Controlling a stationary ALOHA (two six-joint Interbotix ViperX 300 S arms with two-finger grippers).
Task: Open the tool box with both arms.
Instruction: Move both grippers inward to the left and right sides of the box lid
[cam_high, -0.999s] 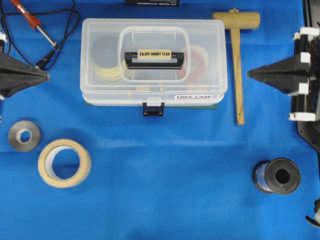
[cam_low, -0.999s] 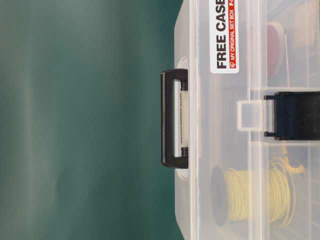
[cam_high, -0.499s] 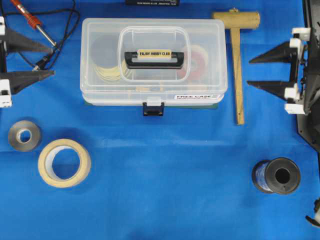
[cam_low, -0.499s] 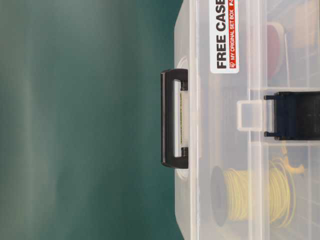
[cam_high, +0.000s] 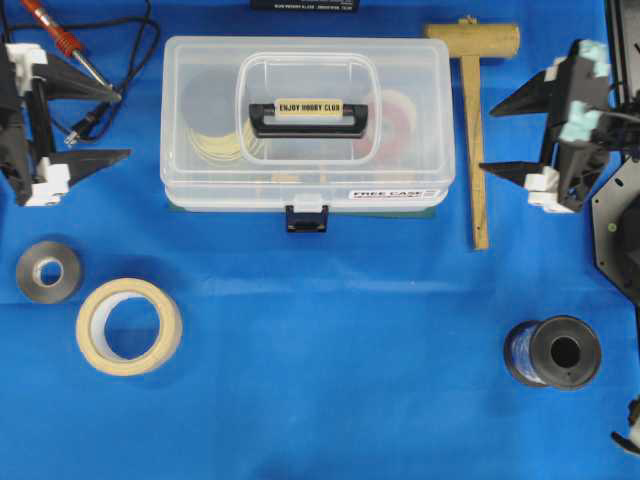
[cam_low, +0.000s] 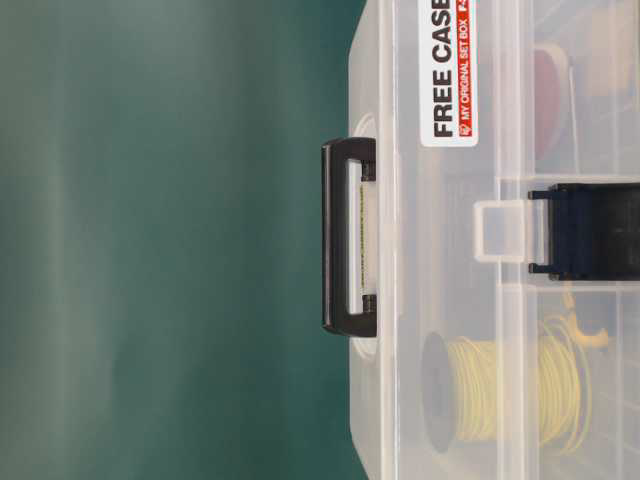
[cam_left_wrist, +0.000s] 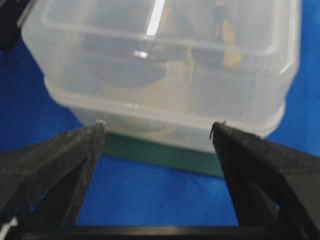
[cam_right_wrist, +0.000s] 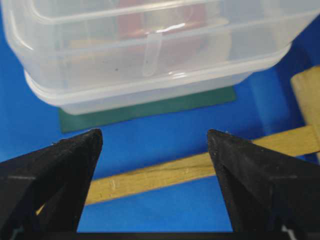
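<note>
Both grippers now spread wide and angling in toward the box, up from pinched to a point a second back and part-open half a second back. Reading this as the pre-grasp setup, nothing contacted yet.

Sitting closed at top centre of the blue cloth: tool box (cam_high: 307, 125), on a green mat, black handle (cam_high: 308, 117) standing up from the lid, dark blue latch (cam_high: 306, 218) at the front edge looking unfastened. Unmoved across all frames; table-level view identical throughout.

Hovering off the box's left end: left gripper (cam_high: 112, 125), fingers gaping, holding nothing, well apart from the box wall. In the left wrist view, box end wall framed between the two fingertips (cam_left_wrist: 92, 137), gap remaining.

Hovering beyond the wooden mallet (cam_high: 472, 120) off the box's right end: right gripper (cam_high: 502, 135), likewise wide and empty, wrist rotated compared with half a second ago. Mallet handle lying between it and the box in the right wrist view.

Untouched and unshifted: tape roll (cam_high: 129, 325), small grey roll (cam_high: 49, 271), wire spool (cam_high: 553, 351), soldering iron (cam_high: 65, 40).

Remaining: closing in on both sides, lifting the lid. Mallet possibly obstructing the right approach.
</note>
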